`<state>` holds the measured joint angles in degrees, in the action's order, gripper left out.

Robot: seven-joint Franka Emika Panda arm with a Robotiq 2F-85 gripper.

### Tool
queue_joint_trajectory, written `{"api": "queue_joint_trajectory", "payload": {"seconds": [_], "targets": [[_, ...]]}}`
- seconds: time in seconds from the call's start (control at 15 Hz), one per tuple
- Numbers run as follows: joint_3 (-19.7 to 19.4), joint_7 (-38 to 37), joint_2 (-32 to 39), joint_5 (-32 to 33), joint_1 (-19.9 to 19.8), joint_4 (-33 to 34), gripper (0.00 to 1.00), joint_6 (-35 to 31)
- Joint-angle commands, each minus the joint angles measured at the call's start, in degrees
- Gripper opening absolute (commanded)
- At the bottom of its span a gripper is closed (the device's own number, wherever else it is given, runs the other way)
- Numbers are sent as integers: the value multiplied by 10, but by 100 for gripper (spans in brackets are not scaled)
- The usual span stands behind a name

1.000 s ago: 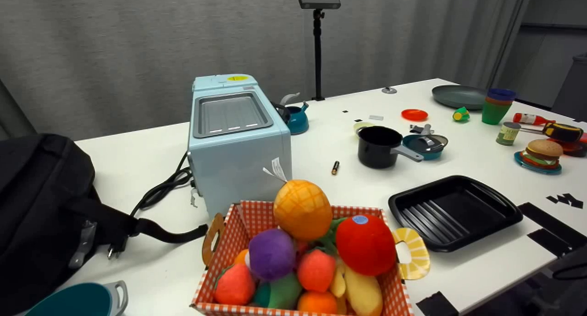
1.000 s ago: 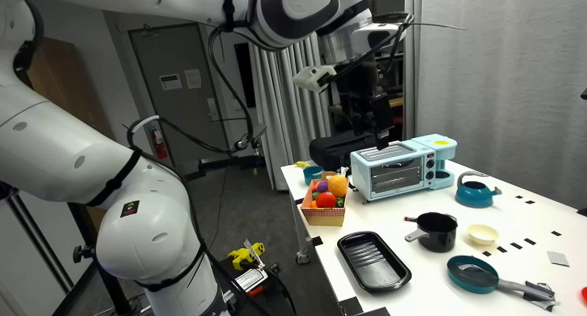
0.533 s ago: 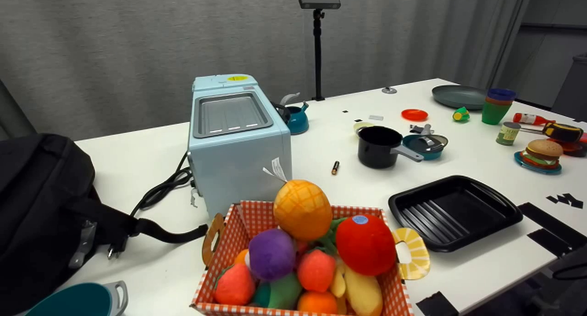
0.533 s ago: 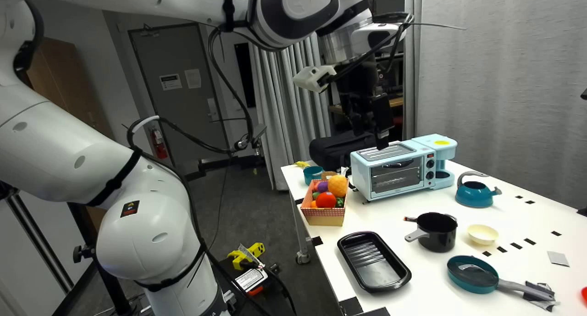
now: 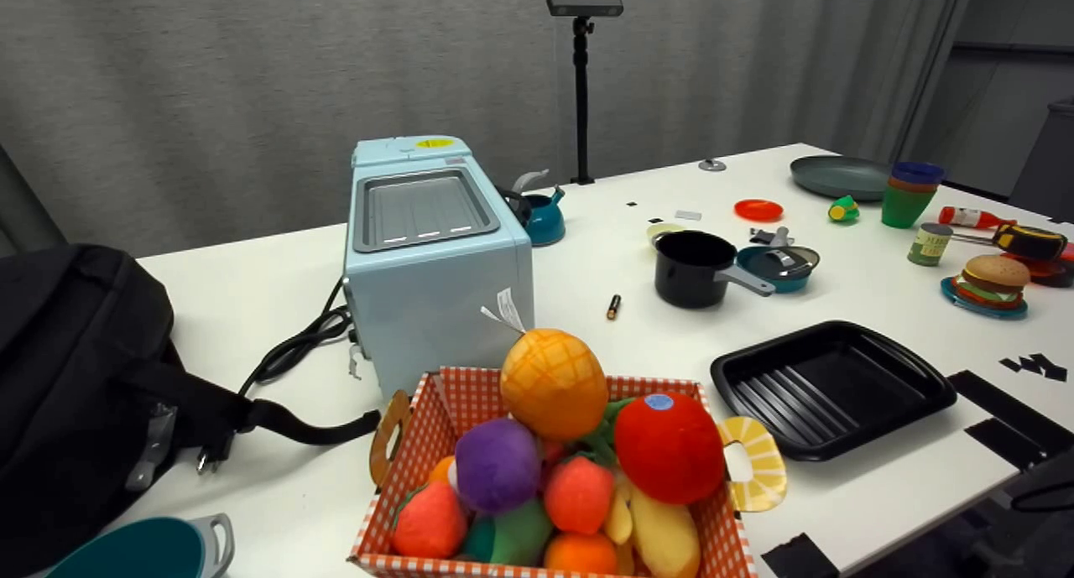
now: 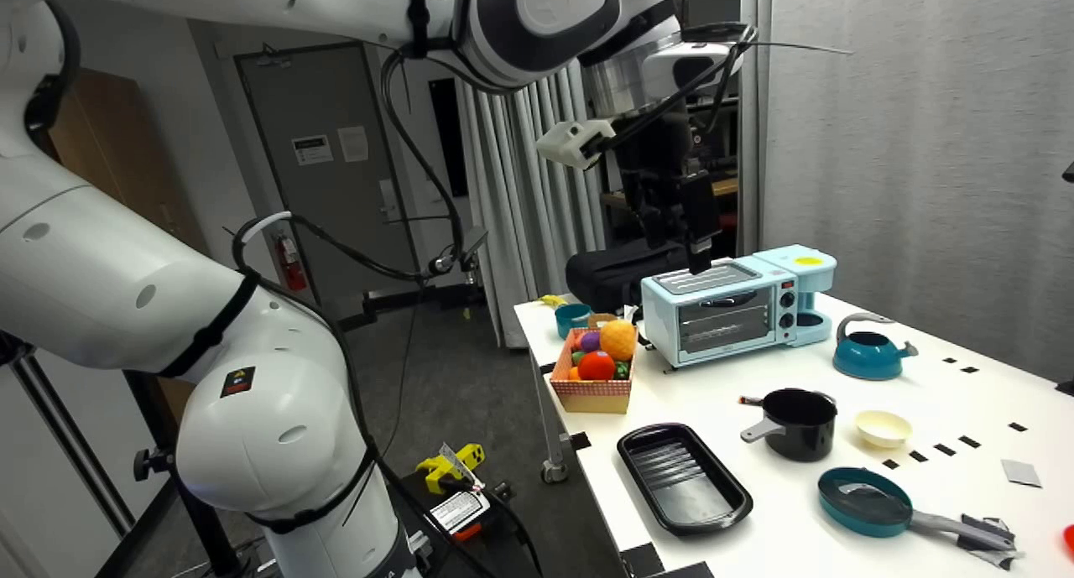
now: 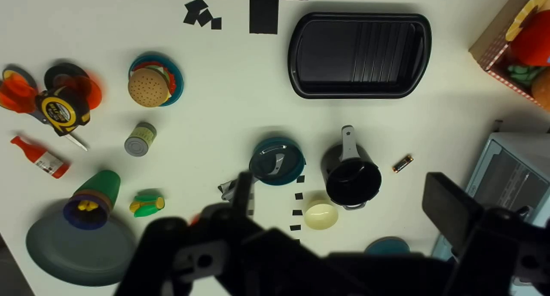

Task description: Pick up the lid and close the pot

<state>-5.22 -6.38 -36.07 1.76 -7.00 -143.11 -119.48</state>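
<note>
grey curtain | closed grey door | dark floor | brown cabinet | white table

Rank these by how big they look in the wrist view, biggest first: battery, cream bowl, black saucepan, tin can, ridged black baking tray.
1. Ridged black baking tray
2. Black saucepan
3. Cream bowl and tin can: too alike to rank
4. Battery

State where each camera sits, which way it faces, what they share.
Wrist view: mounted at the open gripper, which shows at the bottom, facing down at the table.
An exterior view: beside the arm, looking past it across the table; arm and gripper show.
An exterior view: close to the fruit basket, facing over it across the table; no arm or gripper shows.
Both exterior views share the black pot.
</note>
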Motion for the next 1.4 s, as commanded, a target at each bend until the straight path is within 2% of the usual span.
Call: {"api": "queue_joint_trajectory", "payload": {"seconds": [0.0,1.27,1.33], "targets": [[4,2,0,-3,-4,1,100,1],[9,-2,2,6,-9,4,100,9],[75,-82,28,-15,20,37,100,12]]}}
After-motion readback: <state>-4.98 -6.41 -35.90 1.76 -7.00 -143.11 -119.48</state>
